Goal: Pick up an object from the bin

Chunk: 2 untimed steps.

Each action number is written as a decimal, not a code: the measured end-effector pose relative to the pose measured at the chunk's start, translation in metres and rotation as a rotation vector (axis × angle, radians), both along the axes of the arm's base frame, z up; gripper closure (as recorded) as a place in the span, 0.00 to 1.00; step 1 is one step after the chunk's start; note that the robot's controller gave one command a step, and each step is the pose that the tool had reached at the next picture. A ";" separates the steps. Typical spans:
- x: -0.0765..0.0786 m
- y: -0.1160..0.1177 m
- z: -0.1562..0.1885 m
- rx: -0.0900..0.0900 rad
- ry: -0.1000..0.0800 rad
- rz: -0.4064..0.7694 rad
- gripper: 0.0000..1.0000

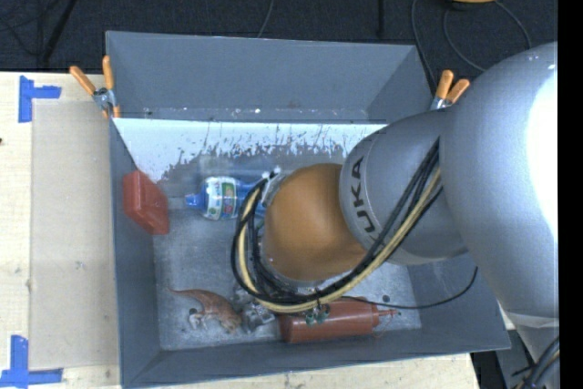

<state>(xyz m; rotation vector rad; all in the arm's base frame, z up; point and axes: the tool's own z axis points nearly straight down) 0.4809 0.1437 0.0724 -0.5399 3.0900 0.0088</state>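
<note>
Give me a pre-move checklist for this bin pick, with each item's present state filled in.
1. Position: the gripper is down in the bin's near part, between the brown toy dinosaur and the dark red tube: ok.
2. Something held: cannot tell; the orange wrist cover blocks the view.
3. Which thing is the target: cannot tell.
4. Red block by the left wall, apart from the arm: ok.
5. Cables free of the bottle: cannot tell; they overlap in this view.
</note>
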 end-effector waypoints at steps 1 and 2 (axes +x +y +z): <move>0.000 0.000 0.000 0.000 0.000 -0.001 1.00; 0.010 -0.016 0.202 -0.006 0.007 0.225 1.00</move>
